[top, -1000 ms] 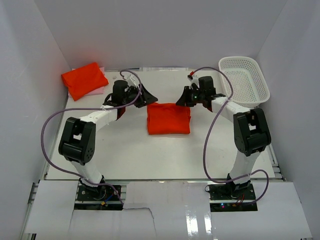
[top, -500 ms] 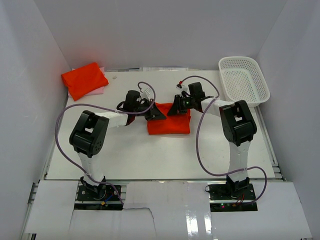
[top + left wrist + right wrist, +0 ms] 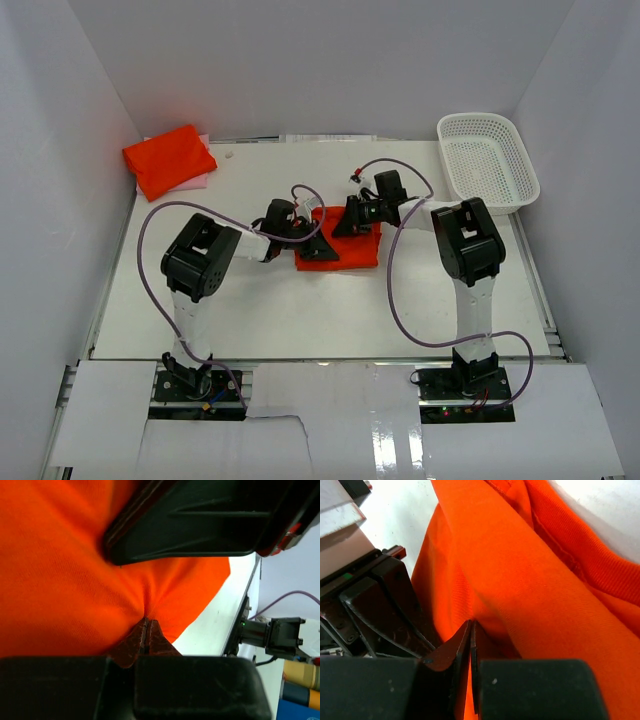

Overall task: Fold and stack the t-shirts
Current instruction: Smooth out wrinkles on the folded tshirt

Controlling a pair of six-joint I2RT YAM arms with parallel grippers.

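Leaning low, left gripper [image 3: 146, 626], right gripper [image 3: 471, 630] pinching t-shirt [image 3: 352, 252]

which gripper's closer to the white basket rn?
Right. The right gripper pinches the middle t-shirt near its far edge, left of the white basket; the left gripper pinches the same shirt further left, farther away.

Table [image 3: 250, 300]: white, flat, I see walls on three sides.
Middle: folded orange-red t-shirt [image 3: 350, 252].
Far-left corner: second folded t-shirt [image 3: 168, 158] atop a pale pink sheet [image 3: 196, 183].
Far-right corner: white mesh basket [image 3: 528, 170].
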